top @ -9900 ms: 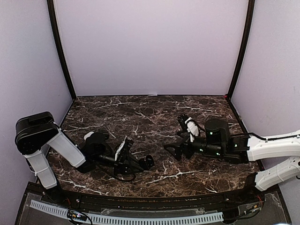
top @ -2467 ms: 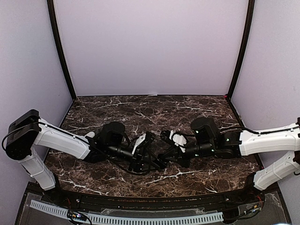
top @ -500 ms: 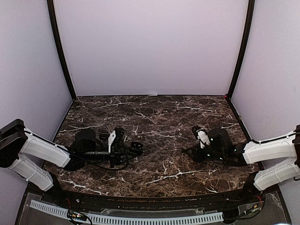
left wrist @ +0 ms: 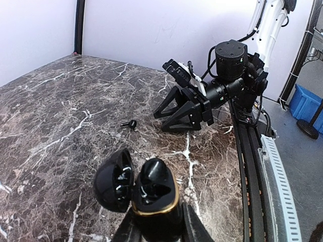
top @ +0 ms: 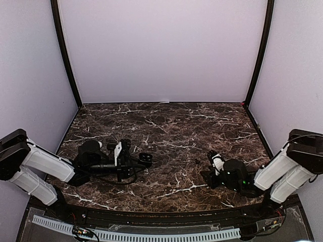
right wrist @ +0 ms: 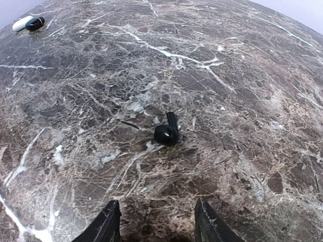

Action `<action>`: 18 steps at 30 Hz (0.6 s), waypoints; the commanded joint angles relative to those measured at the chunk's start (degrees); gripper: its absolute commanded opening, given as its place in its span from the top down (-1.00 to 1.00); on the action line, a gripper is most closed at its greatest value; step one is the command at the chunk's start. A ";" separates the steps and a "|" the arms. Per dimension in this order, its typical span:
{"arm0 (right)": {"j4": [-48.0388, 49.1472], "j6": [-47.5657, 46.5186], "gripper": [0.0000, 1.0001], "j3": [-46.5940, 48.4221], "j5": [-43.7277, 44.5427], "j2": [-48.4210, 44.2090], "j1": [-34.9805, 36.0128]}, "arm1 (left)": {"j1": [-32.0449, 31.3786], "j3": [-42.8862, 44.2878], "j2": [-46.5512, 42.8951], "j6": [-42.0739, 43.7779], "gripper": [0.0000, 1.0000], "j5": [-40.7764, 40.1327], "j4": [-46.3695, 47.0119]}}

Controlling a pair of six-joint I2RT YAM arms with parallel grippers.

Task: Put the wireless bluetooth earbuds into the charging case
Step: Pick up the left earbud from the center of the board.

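Observation:
My left gripper (left wrist: 159, 224) is shut on the black charging case (left wrist: 154, 194), which has a gold rim. Its lid (left wrist: 113, 179) is swung open to the left. In the top view the case (top: 146, 160) sits at the tip of the left gripper (top: 136, 160), left of centre. One black earbud (right wrist: 167, 132) lies loose on the marble, just ahead of my open right gripper (right wrist: 157, 227), with nothing between the fingers. The same earbud (top: 197, 161) shows left of the right gripper (top: 207, 174), and beyond the case in the left wrist view (left wrist: 131, 123).
The dark marble table (top: 166, 126) is walled by lilac panels at the back and sides. A black rail (left wrist: 252, 151) runs along its near edge. A small white-and-black thing (right wrist: 29, 22) lies far off in the right wrist view; I cannot tell what it is.
The right gripper has drawn back toward the near right, away from the earbud on the marble, and its jaws have narrowed. The left gripper with the case has moved a little to the left.

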 commanded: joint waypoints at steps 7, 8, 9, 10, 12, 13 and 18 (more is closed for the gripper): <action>13.64 0.31 0.01 -1.19 5.23 5.22 0.44 | 0.18 -1.27 -2.29 0.48 0.61 -1.59 2.72; 13.97 -0.13 0.00 -1.35 4.87 5.27 0.42 | 0.18 -1.18 -2.16 0.23 0.60 -1.41 2.87; 14.10 -0.53 -0.01 -1.41 4.63 5.29 0.43 | 0.18 -1.17 -1.94 -0.08 0.60 -1.30 3.01; 13.69 -0.65 -0.02 -1.46 4.77 5.33 0.43 | 0.18 -1.17 -1.76 -0.38 0.60 -1.21 3.21; 12.94 -0.66 -0.02 -1.42 5.43 5.40 0.39 | 0.19 -0.97 -1.32 -0.68 0.61 -0.96 3.36; 12.71 -0.73 -0.01 -1.50 5.59 5.39 0.43 | 0.26 -0.79 -1.08 -0.93 0.61 -0.88 3.28; 13.29 -1.67 0.01 -0.98 4.61 7.80 0.41 | 0.27 0.23 -0.23 -1.57 0.62 -0.67 2.35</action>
